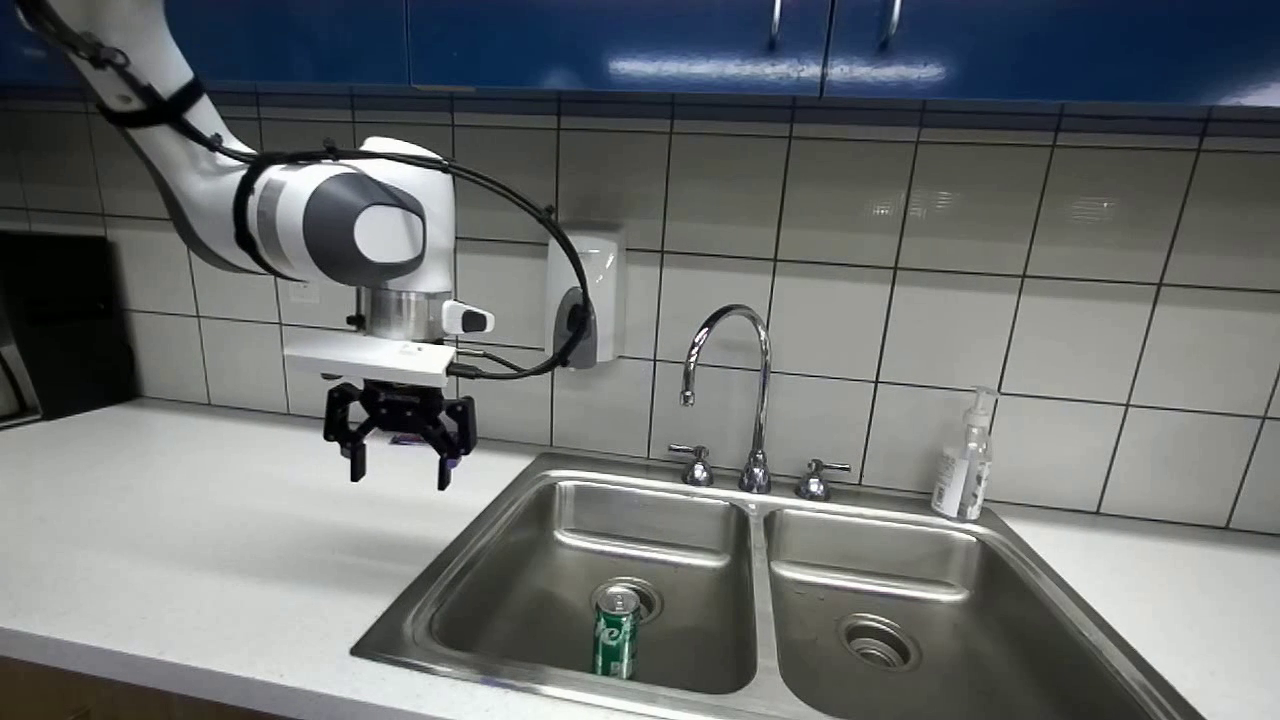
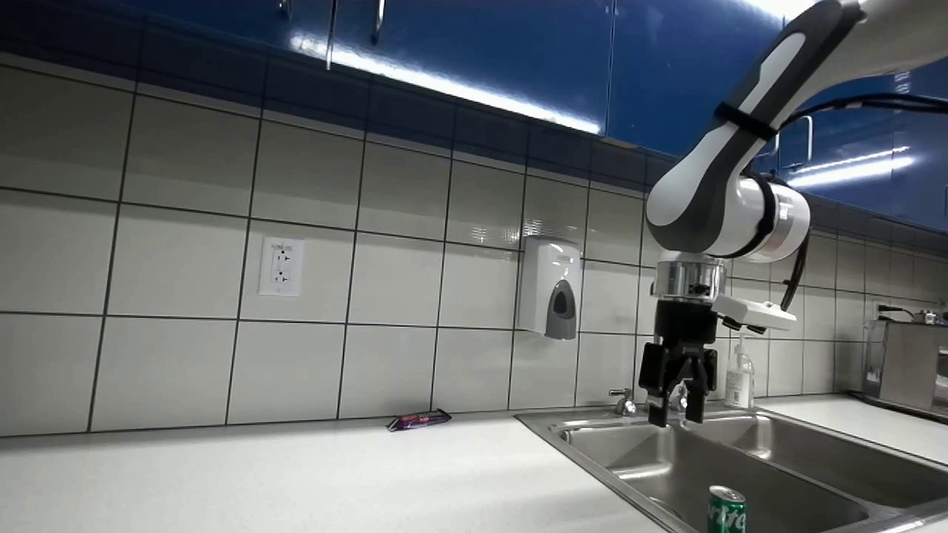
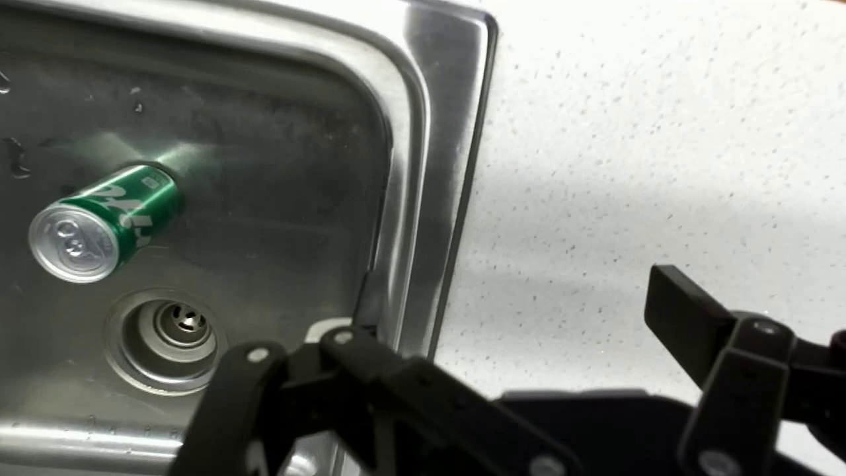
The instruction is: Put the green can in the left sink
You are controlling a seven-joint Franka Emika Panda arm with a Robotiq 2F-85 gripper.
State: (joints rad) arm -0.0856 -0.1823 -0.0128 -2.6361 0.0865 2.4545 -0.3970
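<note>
The green can (image 1: 616, 638) stands upright inside the left sink (image 1: 500, 605) — on its floor, just beside the drain (image 3: 162, 347) and, in the wrist view, apart from it. By that the job looks done: the can is where it was wanted, nothing grips it, and it seems to lean on no wall of the left sink. What is left is probably no more than parking the arm (image 1: 290, 218); touching the can again would serve no clear purpose. The gripper (image 1: 401, 473) is released, its two fingers (image 1: 445, 472) spread well apart with nothing between them. It hangs higher than the left sink's rim, seemingly above the counter (image 1: 200, 530) beside the left sink, on the side away from the twin sink (image 1: 1000, 660). In both exterior views the arm slopes down from well above the left sink, bends at the wrist and drops straight, so the fingertips point down at the height of the faucet (image 1: 762, 400) behind the left sink — well apart from it and from the can.
</note>
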